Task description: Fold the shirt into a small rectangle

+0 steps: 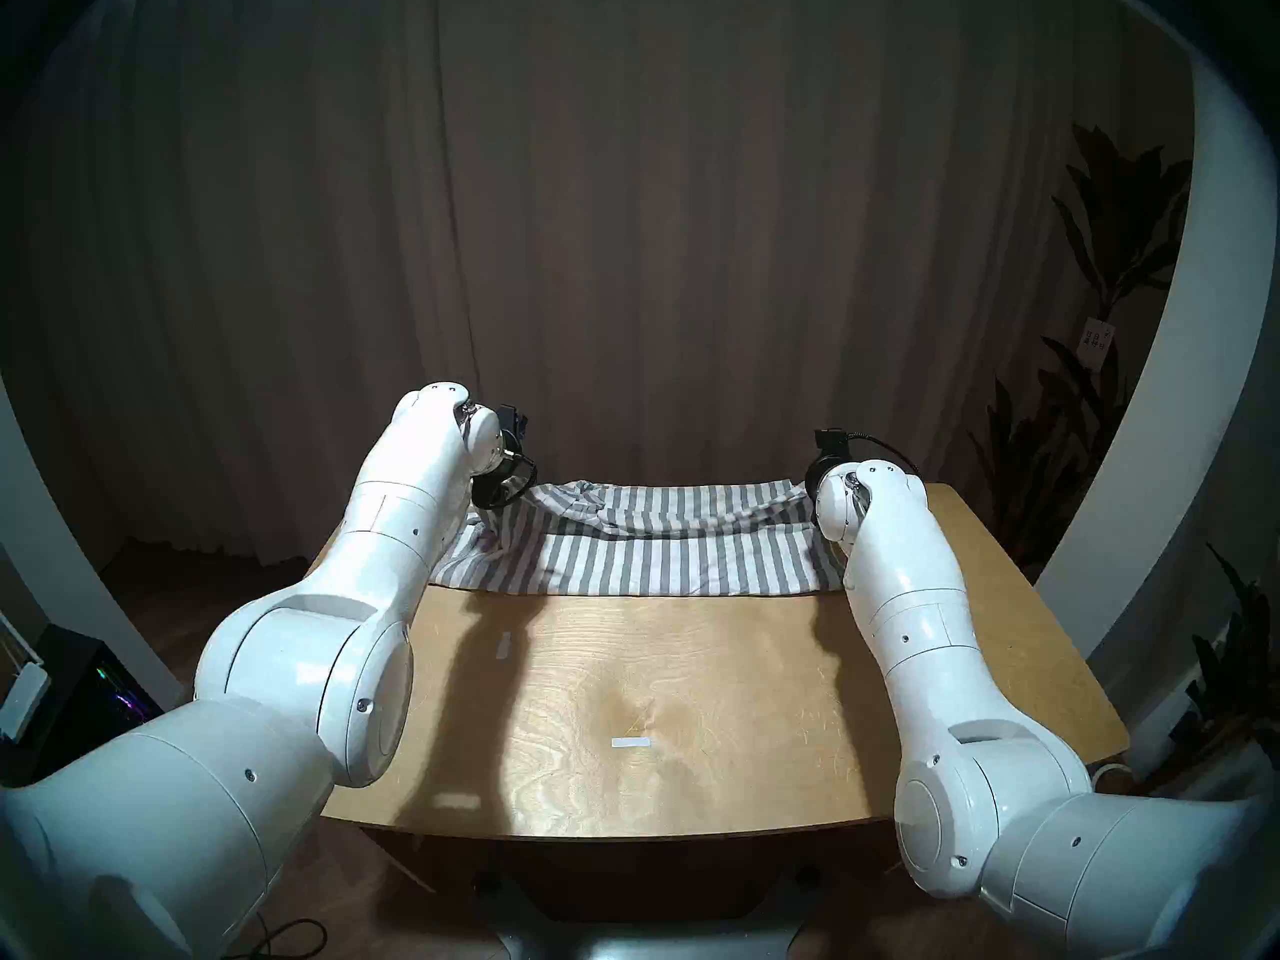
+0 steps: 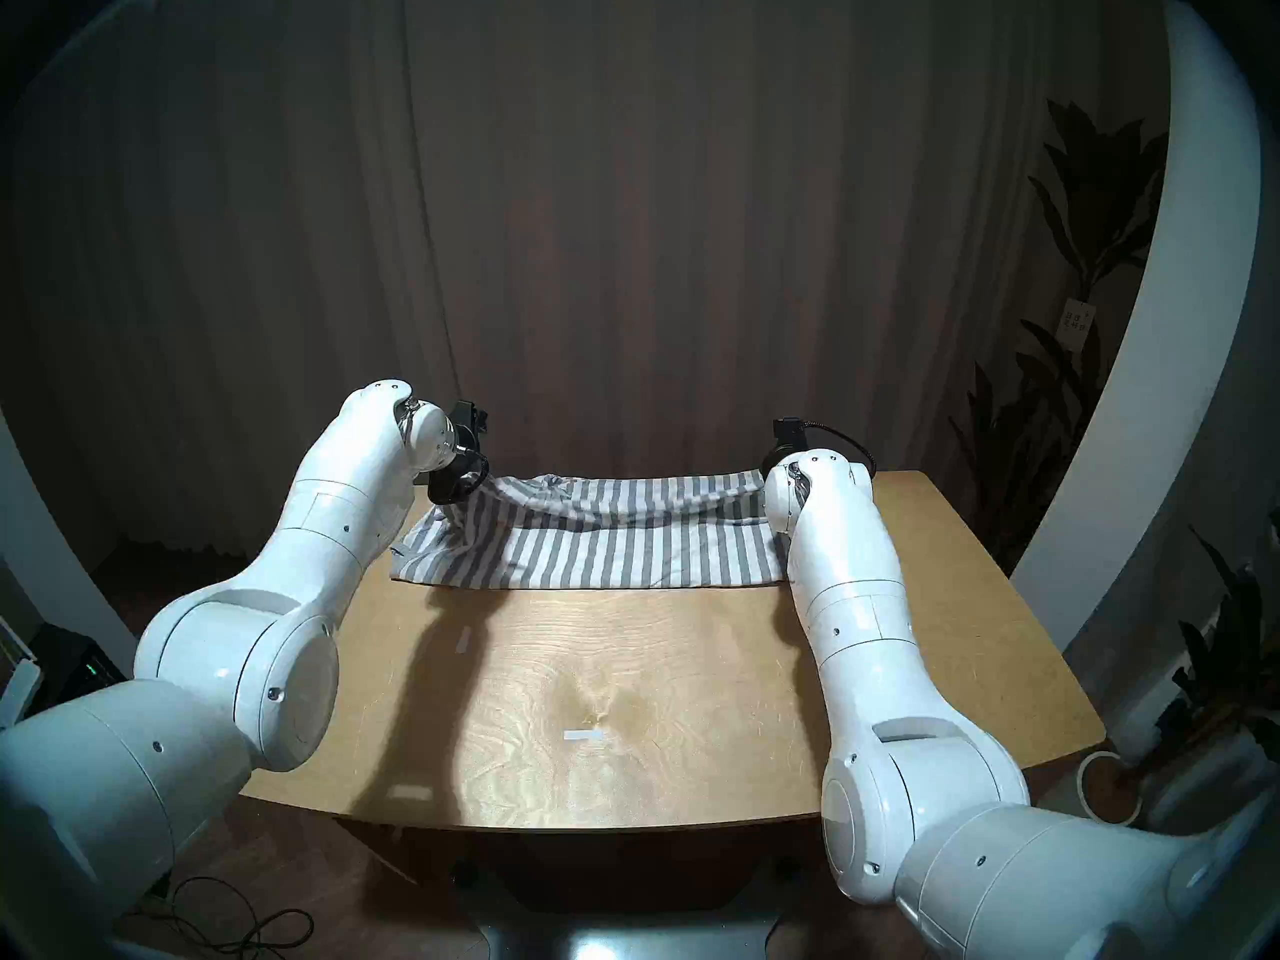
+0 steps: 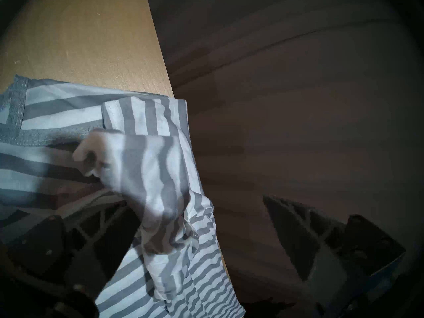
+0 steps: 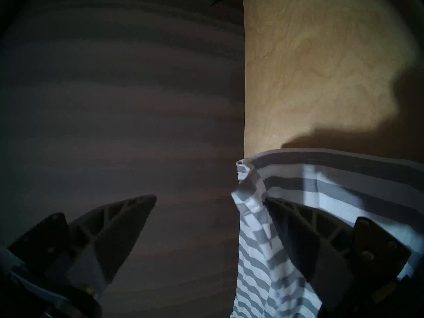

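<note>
Dim room with a brown pleated curtain [image 1: 623,210] across the back, and a pale wooden table [image 1: 692,695] in the lower middle of the head views.

Left gripper [image 3: 195,200]: jaws spread wide, one dark trussed finger [image 3: 96,230] at the lower left of the left wrist view, the other at the lower right over dark floor. Between them, a blurred bunch of striped cloth, loose, nearer the lower-left finger. No pinch on it visible.

Right gripper [image 4: 208,198]: jaws also apart, one finger [image 4: 119,230] at the lower left of the right wrist view over dark floor, the other at the lower right. A rumpled corner of cloth against the inner side of that lower-right finger, with a clear gap across to the other fingertip.

Outward from both: the shirt [image 1: 623,543], grey and white stripes, in a wide band along the far edge of the table, centre of the head views. Near half flat, with a straight front edge. Far half rumpled, with a ridge from one gripper to the other. Left end puckered below the left wrist; right end partly hidden behind the right forearm.

Nearer the bottom of the frame, bare wood with arm shadows and a short white tape mark [image 1: 632,742]. Dark leafy plant [image 1: 1108,245] at the right edge.
</note>
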